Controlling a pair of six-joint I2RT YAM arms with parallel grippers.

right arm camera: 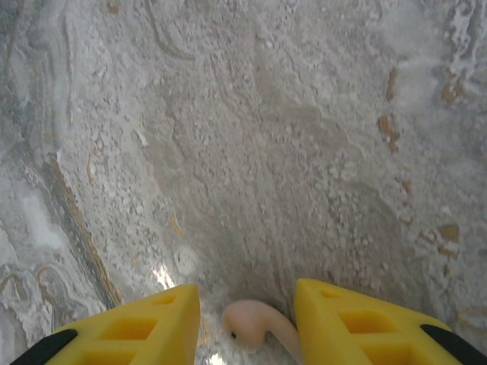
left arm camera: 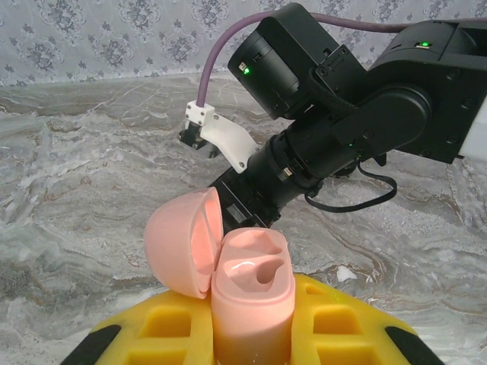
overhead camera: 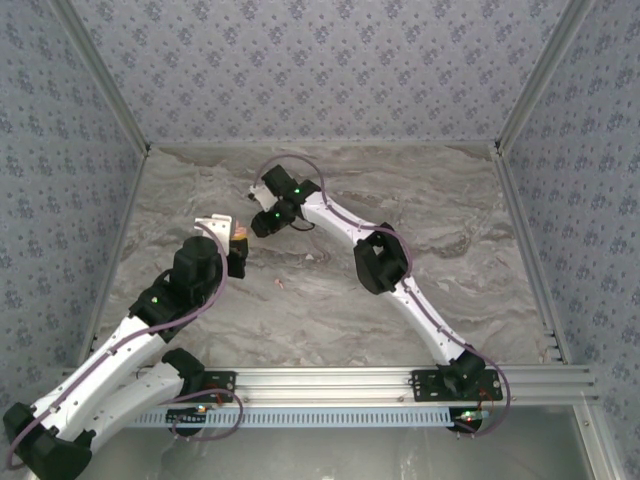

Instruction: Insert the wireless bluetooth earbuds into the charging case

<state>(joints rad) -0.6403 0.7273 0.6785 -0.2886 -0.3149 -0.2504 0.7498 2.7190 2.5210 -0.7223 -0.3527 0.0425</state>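
Observation:
My left gripper [left arm camera: 251, 338] is shut on the pale pink charging case [left arm camera: 251, 304], which it holds upright. The case's lid [left arm camera: 181, 239] hangs open to the left, and both sockets look empty. From above, the case [overhead camera: 240, 232] sits at the tip of my left gripper [overhead camera: 236, 250], with my right gripper [overhead camera: 262, 224] close to the right of it. In the right wrist view my right gripper [right arm camera: 245, 295] is open just over the table. A pale pink earbud [right arm camera: 255, 323] lies between its yellow fingers [right arm camera: 350, 323], its stem against the right one. Another tiny pink bit [overhead camera: 280, 283] lies on the table.
The marbled grey table [overhead camera: 450, 250] is walled on three sides by patterned panels [overhead camera: 330, 70]. The right arm's wrist and cable [left arm camera: 335, 114] hang to the right of the case and a little behind it. An aluminium rail [overhead camera: 340, 380] runs along the near edge.

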